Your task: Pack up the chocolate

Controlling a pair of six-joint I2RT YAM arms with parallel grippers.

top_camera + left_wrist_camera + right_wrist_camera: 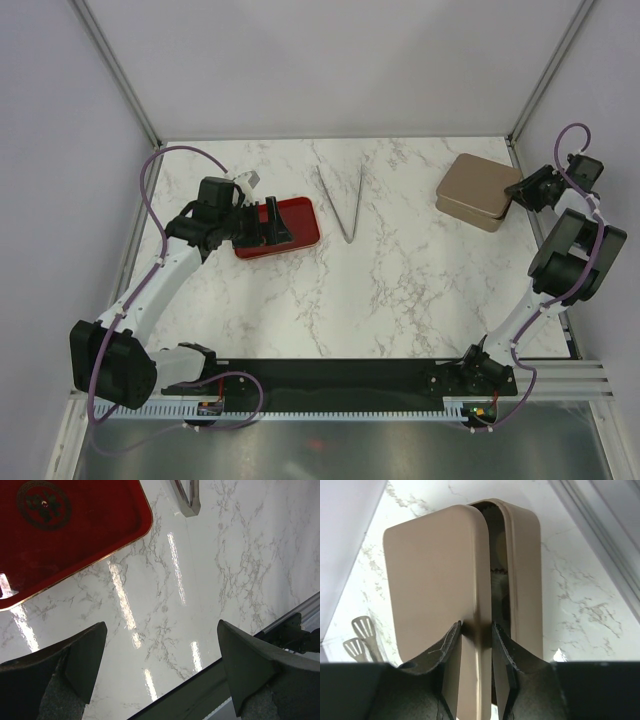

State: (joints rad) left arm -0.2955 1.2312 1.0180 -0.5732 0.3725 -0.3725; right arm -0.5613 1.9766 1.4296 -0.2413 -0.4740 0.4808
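Note:
A tan metal box (468, 207) sits at the back right. Its flat tan lid (478, 180) is raised off it at the right edge. My right gripper (518, 190) is shut on that lid edge. In the right wrist view the jaws (477, 625) pinch the lid (435, 575), and a gap opens to the box base (525, 570). Frilled paper cups with pale and dark rounded shapes (497, 582), likely chocolate, show dimly in the gap. My left gripper (272, 222) is open and empty over the red tray (295, 225); its wrist view shows it (161, 625) above bare marble.
Metal tongs (345, 205) lie in a V at the back middle, also in the left wrist view (187, 500) and the right wrist view (362, 635). The red tray (75, 535) holds nothing that shows. White walls close the back and sides.

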